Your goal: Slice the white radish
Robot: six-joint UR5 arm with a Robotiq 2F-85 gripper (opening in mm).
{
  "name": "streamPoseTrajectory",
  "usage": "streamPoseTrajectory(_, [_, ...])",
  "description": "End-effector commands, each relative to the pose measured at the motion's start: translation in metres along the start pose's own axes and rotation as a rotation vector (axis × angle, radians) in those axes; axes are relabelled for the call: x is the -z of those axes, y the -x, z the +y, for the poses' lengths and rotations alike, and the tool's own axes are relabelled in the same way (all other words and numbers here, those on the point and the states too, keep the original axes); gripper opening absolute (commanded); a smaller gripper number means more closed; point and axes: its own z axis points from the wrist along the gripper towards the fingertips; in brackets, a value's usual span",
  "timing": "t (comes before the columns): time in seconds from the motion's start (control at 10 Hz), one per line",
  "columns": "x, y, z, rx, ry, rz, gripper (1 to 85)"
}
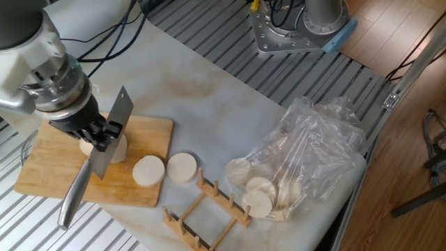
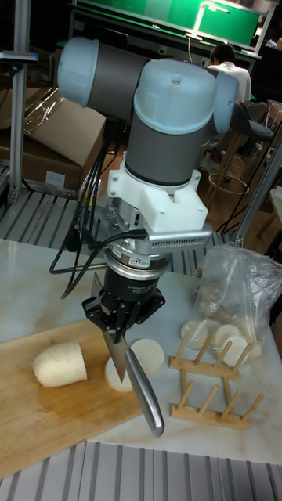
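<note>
In the fixed view, the jaws (image 1: 97, 134) are closed tight on a knife (image 1: 94, 171), which hangs slanted with its silver handle pointing down toward the near edge. Just under and behind the jaws, only a small bit of the white radish (image 1: 117, 148) peeks out, lying on the wooden cutting board (image 1: 49, 167). Two round slices lie off to the side of the jaws, one slice (image 1: 148, 171) on the board's edge and another slice (image 1: 182, 167) on the worktop (image 1: 209, 104). Farther away are a small wooden rack (image 1: 205, 209) and a clear bag (image 1: 300, 160) with pale round pieces inside. In the tall fixed view, the jaws (image 2: 117, 322) clamp the knife (image 2: 137, 380) by its blade end, and the radish (image 2: 59, 364) lies on its side on the board (image 2: 47, 415), off to one side of the jaws and a little lower, not touching the blade. It looks thick, smooth and firm, so it is likely heavy for its size and hard to push through. Its round shape means it could roll, and its wet skin may be slippery. The blade should probably press straight down near the flat cut end, close to the slices (image 2: 129, 364) that are already off. Nothing holds the radish, so a slow, steady push seems best.
</note>
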Motion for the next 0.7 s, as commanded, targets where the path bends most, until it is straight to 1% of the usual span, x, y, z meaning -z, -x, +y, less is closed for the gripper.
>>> streamPoseTrajectory(0.0, [0.004,0.005,0.002,-0.106,0.009,-0.016,1.3])
streamPoseTrajectory(0.1, [0.004,0.005,0.002,-0.094,0.009,-0.018,1.3])
streamPoseTrajectory(0.2, [0.007,0.002,-0.008,-0.078,-0.004,-0.008,1.3])
streamPoseTrajectory(0.3, [0.012,0.001,-0.025,-0.069,-0.012,-0.003,1.3])
streamPoseTrajectory(0.4, [0.016,0.002,-0.041,-0.044,-0.006,-0.007,1.3])
streamPoseTrajectory(0.5, [0.017,0.004,-0.056,-0.024,-0.02,-0.013,1.3])
streamPoseTrajectory(0.6, [0.013,0.004,-0.062,-0.012,-0.012,-0.019,1.3])
